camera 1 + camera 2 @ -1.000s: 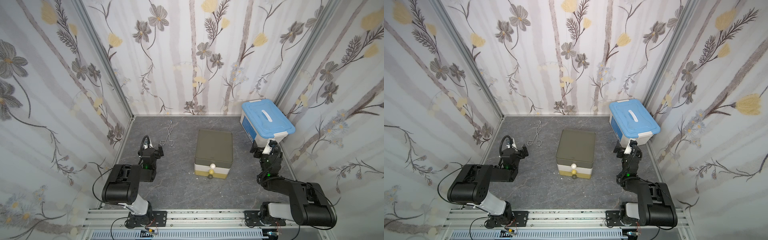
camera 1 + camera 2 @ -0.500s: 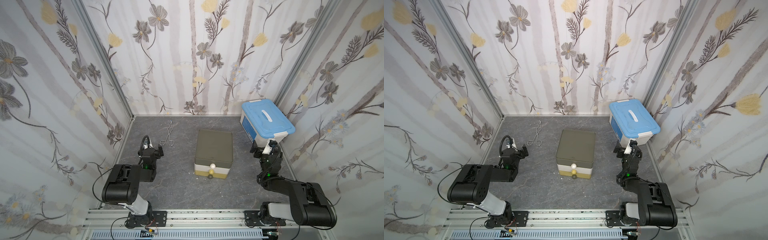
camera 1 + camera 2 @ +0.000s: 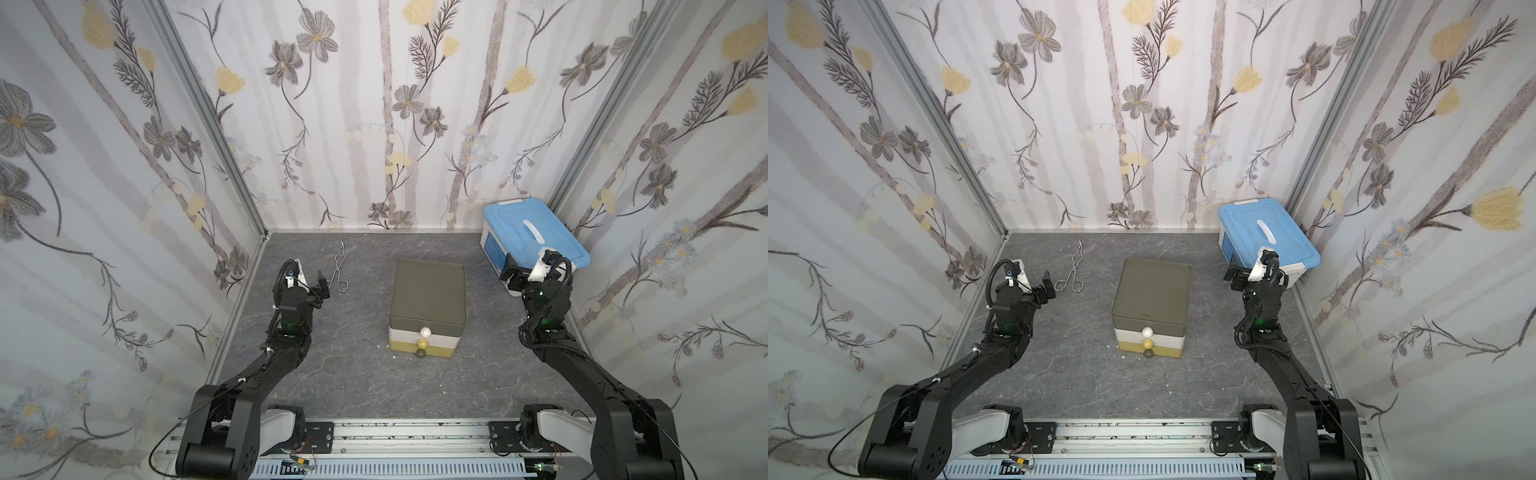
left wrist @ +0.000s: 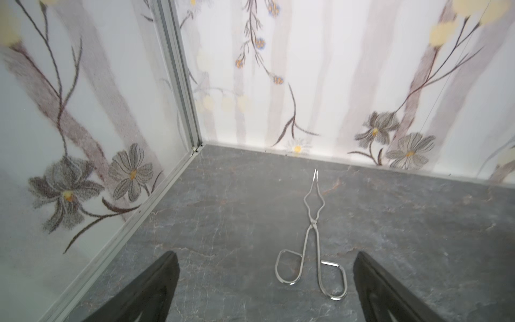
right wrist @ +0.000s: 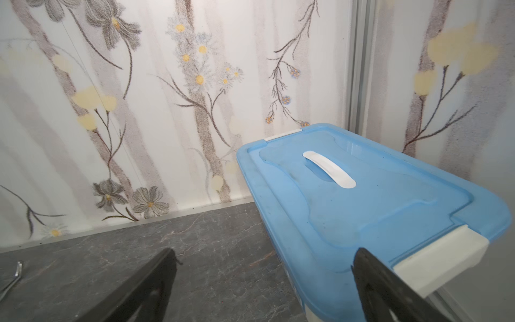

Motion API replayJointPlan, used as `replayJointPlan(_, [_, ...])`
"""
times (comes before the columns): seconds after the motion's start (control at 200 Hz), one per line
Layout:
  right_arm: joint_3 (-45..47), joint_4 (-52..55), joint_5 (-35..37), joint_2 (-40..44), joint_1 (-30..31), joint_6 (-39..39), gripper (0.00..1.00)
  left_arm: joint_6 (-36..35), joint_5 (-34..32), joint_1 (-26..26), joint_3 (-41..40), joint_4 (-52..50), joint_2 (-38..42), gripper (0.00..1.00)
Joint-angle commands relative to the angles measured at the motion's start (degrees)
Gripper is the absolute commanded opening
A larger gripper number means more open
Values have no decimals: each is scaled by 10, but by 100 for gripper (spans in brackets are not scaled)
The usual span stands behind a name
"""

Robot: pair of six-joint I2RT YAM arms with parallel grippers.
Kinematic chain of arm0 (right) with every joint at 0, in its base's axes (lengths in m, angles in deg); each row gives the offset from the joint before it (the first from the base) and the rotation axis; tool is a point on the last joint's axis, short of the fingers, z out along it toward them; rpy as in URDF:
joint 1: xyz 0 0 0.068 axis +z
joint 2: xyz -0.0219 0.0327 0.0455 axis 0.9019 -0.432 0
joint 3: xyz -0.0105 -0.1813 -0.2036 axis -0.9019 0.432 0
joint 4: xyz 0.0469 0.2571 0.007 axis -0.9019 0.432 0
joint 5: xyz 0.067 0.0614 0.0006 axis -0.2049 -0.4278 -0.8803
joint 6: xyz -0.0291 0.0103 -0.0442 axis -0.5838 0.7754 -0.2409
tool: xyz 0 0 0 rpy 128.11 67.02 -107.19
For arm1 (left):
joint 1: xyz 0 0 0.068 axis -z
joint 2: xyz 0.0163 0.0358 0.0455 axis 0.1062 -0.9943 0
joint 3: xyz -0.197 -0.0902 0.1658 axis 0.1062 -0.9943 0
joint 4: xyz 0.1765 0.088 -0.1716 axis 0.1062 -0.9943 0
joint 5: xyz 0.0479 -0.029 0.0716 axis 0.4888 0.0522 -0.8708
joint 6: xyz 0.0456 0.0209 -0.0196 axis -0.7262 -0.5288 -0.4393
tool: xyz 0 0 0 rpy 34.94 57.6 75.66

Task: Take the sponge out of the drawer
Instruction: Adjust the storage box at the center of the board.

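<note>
A small drawer chest [image 3: 428, 291] [image 3: 1152, 291] with an olive-green top stands mid-table in both top views. Its three drawers are pushed in, with a white knob [image 3: 425, 331], a yellow knob [image 3: 422, 343] and a dark knob [image 3: 420, 354] facing the front. The sponge is hidden. My left gripper [image 3: 316, 286] [image 4: 265, 253] hovers open to the left of the chest, nothing between its fingers. On the chest's right, my right gripper [image 3: 513, 276] [image 5: 264, 251] is open and empty, beside the blue-lidded box.
Metal tongs [image 3: 338, 270] [image 4: 312, 231] lie on the grey table just ahead of the left gripper. A white box with a blue lid [image 3: 536, 232] [image 5: 362, 195] fills the back right corner. Flowered walls close in the left, back and right sides.
</note>
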Motion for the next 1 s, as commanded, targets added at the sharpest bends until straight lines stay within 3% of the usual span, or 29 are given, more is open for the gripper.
replayJointPlan(0.0, [-31,102,-77,13,23,51,100,70,77,8,26,-159,51,100])
replayJointPlan(0.195, [-17,123,-130,91,94,116,100,189,189,41,8,-214,155,100])
replayJointPlan(0.415, [26,108,-130,183,215,193,100,335,283,71,-16,-245,274,100])
replayJointPlan(0.525, [46,88,-99,200,285,242,100,401,286,104,-40,-244,320,100])
replayJointPlan(0.665, [73,46,-41,195,366,274,100,442,242,163,-70,-243,351,100])
replayJointPlan(0.809, [97,-30,-61,162,382,325,100,463,232,213,-89,-187,330,100])
replayJointPlan(0.994, [94,-19,-17,171,409,319,100,462,274,234,-111,-66,290,100])
